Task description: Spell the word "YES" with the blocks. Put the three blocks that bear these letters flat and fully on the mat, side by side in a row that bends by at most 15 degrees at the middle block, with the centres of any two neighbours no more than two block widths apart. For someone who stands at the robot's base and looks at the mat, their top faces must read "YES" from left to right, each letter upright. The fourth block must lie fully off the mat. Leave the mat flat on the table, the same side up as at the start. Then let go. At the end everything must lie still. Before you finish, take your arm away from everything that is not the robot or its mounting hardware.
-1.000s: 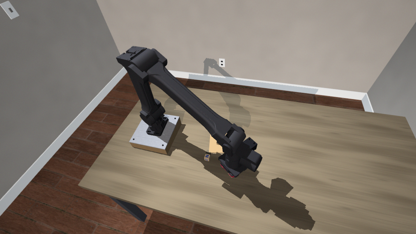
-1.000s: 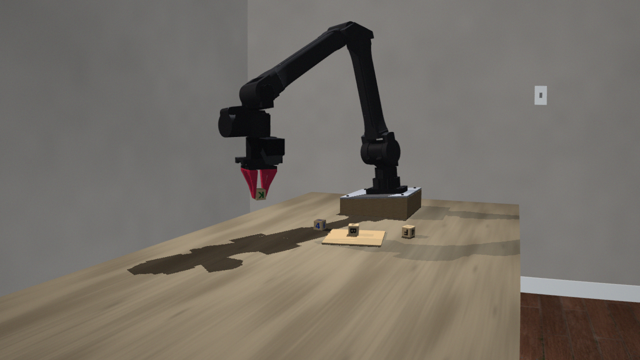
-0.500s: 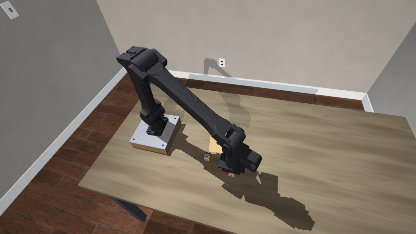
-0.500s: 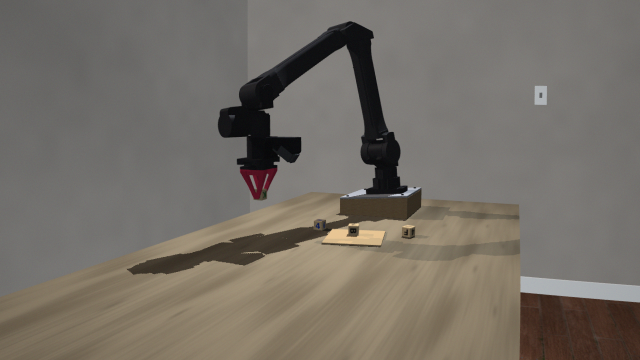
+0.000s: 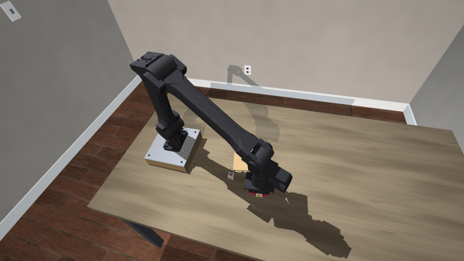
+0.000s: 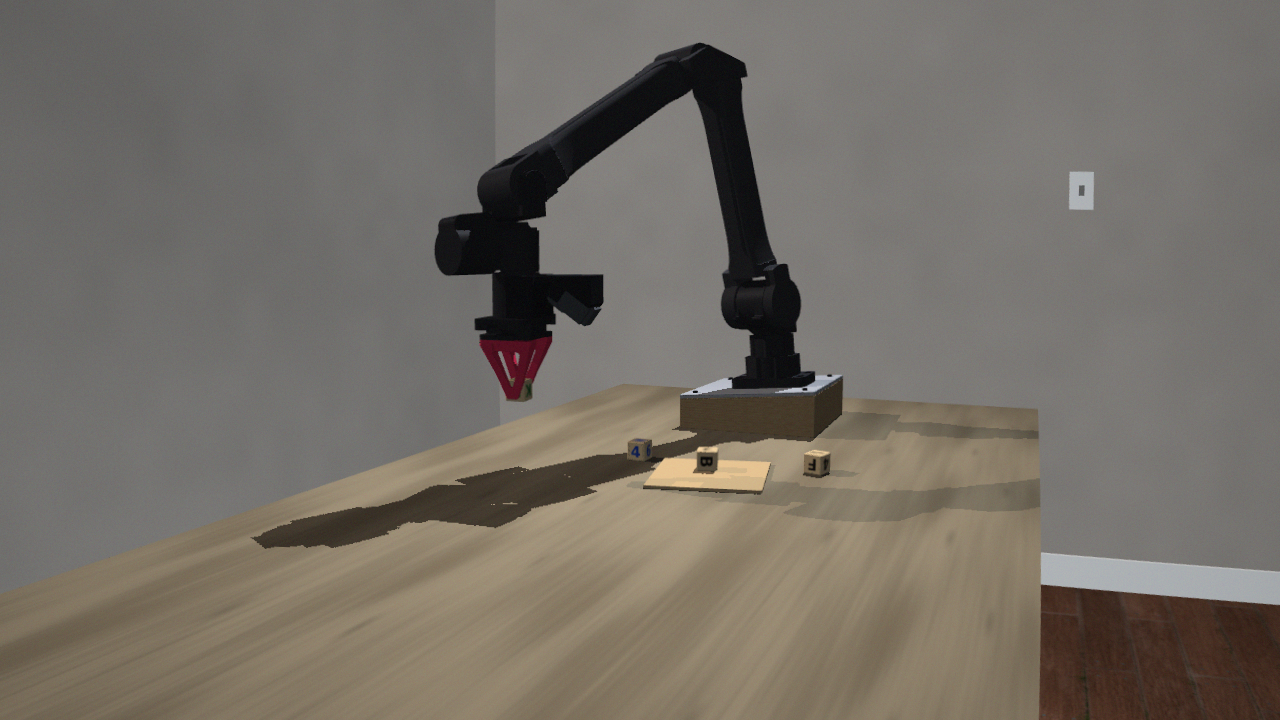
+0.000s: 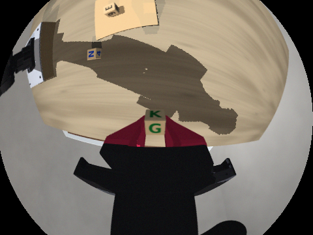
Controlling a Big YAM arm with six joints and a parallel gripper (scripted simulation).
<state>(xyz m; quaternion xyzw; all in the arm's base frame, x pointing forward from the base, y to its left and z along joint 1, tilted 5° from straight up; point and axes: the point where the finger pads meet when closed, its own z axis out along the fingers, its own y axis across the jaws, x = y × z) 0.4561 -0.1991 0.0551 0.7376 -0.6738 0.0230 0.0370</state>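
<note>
My gripper (image 5: 259, 194) (image 6: 516, 390) (image 7: 155, 119), with red fingers, is shut on a block with green letters K and G (image 6: 520, 392) (image 7: 154, 128), held high above the table and away from the mat. The pale mat (image 5: 239, 165) (image 6: 742, 480) (image 7: 130, 27) lies on the table. On it sits a block (image 6: 707, 459) (image 7: 111, 10), showing B in the exterior view and E and a 9 or 6 in the wrist view. A block with blue N and 4 (image 5: 230, 175) (image 6: 639, 449) (image 7: 94, 53) stands off the mat. A block with a black F (image 6: 816, 462) stands off its other side. Their top faces are hard to read.
The arm's base plate (image 5: 168, 155) (image 6: 760, 386) (image 7: 37, 70) stands on the table near the N block. In the top view the arm hides part of the mat and the F block. The arm's shadow falls across the N block's surroundings.
</note>
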